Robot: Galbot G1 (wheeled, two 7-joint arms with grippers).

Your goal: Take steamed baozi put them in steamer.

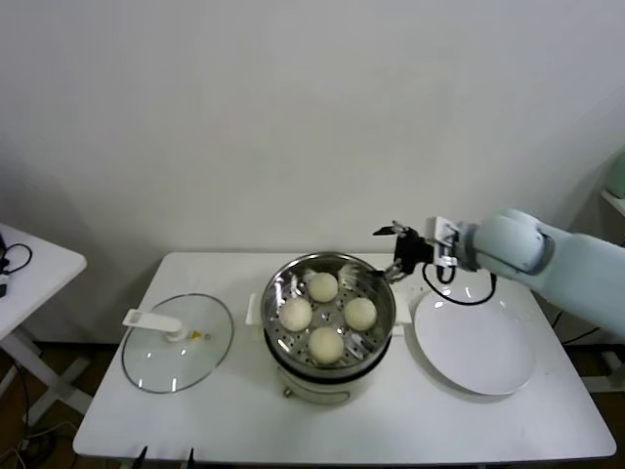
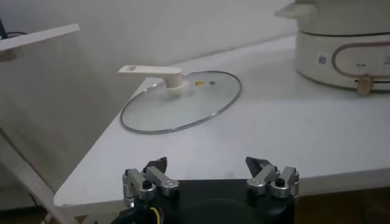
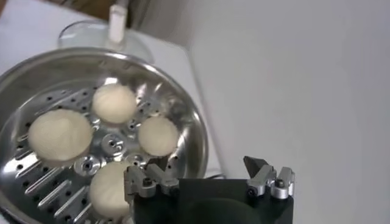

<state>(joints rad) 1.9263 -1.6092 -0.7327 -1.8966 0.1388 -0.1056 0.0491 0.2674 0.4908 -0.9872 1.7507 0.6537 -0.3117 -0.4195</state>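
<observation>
progress: all four steamed baozi (image 1: 324, 313) sit in the steamer (image 1: 383, 293); plate (image 1: 476, 350) bare, nothing left on it to move. Judged done or as good as; only arm retreat left, maybe lid, tho task doesn't ask for that
baozi look: small round buns, smooth, cream-white, no dents or tears seen; laid in a rough diamond on the perforated floor, each apart from its neighbours or nearly so, none stacked
steamer: shiny steel basket on white pot base w/ side handles, mid-table, nearer the front edge than the back
R gripper (image 1: 396, 248): jaws spread wide, holding nothing; hangs over the steamer's rear-right rim, toward the table's back edge, clear of the buns. R wrist view looks down into the basket, fingers empty
L gripper (image 2: 211, 171): jaws apart, empty; parked low off the table's left-front edge, idle, only fingertips seen from the head cam
lid (image 1: 178, 341): glass w/ white handle, flat on the table's left side, well apart from the steamer
plate pos: table's right side, just beside the pot base
risk: low; R arm needs to lift clear w/o clipping the rim
</observation>
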